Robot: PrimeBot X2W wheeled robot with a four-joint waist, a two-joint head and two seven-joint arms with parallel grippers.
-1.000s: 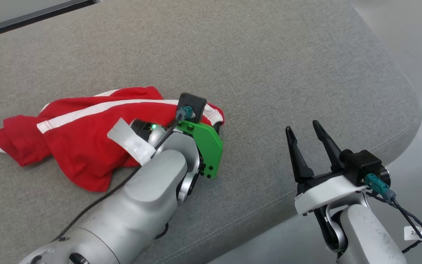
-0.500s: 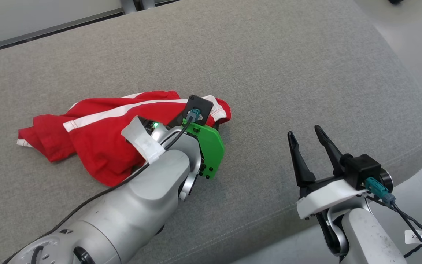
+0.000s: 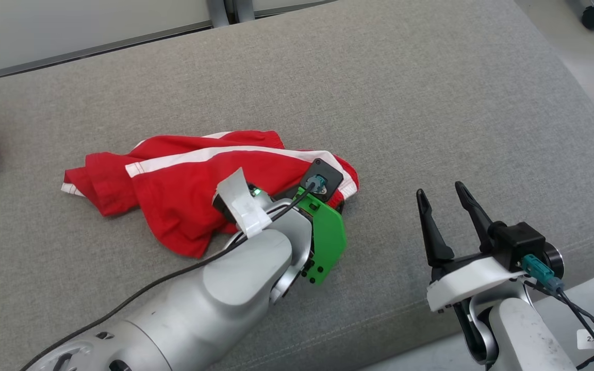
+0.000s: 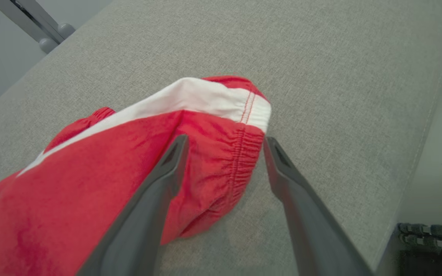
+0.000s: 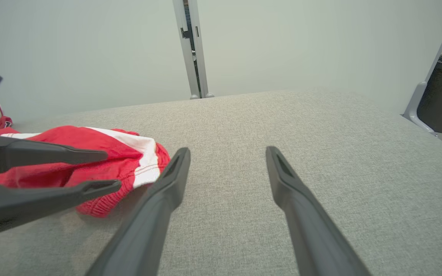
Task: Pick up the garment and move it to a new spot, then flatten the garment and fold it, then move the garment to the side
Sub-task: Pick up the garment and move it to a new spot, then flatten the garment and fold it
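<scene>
Left wrist view: our left gripper point(image 4: 225, 140), jaws spread, straddles the elastic waistband point(image 4: 244, 161) of the crumpled red shorts point(image 4: 71, 184), which lie left of the middle of the grey cushion point(image 3: 431, 103). We judge this the first pick-up; next we must close on that waistband and lift. Our right gripper point(image 3: 440, 189) hovers spread and empty by the cushion's near edge.

My left tool point(image 4: 225, 140), angled downward, has its fingers spread wide; my right tool point(image 3: 440, 189), nearly level and well apart, is equally spread.
</scene>
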